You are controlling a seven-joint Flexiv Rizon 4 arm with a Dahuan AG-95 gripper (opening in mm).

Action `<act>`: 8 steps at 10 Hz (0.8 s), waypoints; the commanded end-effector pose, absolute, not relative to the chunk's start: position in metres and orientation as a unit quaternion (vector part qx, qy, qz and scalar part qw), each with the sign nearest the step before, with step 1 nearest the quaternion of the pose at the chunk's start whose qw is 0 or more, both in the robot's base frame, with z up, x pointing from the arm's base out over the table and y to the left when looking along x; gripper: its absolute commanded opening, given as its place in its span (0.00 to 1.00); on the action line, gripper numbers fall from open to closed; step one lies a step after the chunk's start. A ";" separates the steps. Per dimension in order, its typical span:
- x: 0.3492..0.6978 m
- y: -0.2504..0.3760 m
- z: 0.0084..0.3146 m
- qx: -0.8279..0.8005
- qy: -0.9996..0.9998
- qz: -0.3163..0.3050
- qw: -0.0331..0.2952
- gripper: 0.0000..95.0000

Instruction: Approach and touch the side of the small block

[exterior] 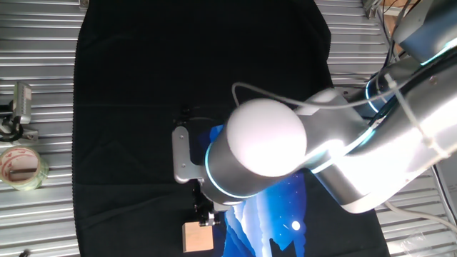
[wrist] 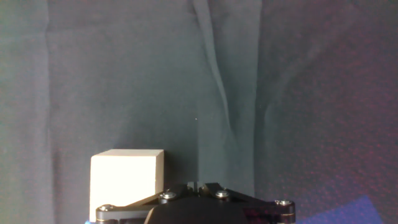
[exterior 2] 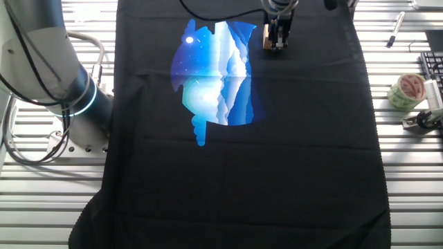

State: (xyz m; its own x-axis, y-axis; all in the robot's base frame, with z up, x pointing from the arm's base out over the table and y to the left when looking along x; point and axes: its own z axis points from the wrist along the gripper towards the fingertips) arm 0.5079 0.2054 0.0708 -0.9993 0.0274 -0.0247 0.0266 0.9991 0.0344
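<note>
The small block sat on the black cloth covering the counter, just off the edge of the blue printed patch. That patch served as the landmark here: the block lay at its margin, on the plain black side.

The end effector had been brought low and sat right next to the block. In one fixed view its dark tip appeared to meet the block's upper edge. The other fixed view showed the fingers standing over the tan block, which was partly hidden. In the hand view the block filled the lower left, close beside the tool's housing.

The end effector was clenched. Nothing appeared held.

Progress: the approach looked essentially complete. Whether actual contact with the block's side was made could not be settled; tip and block looked touching or nearly so. What remained, at most, seemed a last small nudge sideways against the block's face.

A roll of tape lay off the cloth, well away from the patch.
</note>
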 end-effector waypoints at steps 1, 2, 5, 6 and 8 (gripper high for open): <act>0.506 0.204 0.078 0.016 1.000 0.019 0.010 0.00; 0.506 0.203 0.078 0.016 1.000 0.022 0.012 0.00; 0.505 0.201 0.076 0.014 1.000 0.024 0.014 0.00; 0.504 0.200 0.076 0.012 1.000 0.023 0.014 0.00; 0.504 0.200 0.076 0.011 1.000 0.023 0.017 0.00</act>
State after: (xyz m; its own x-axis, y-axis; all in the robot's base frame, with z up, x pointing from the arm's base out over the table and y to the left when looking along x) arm 0.5052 0.2006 0.0751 -0.9993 0.0206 -0.0327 0.0190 0.9987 0.0464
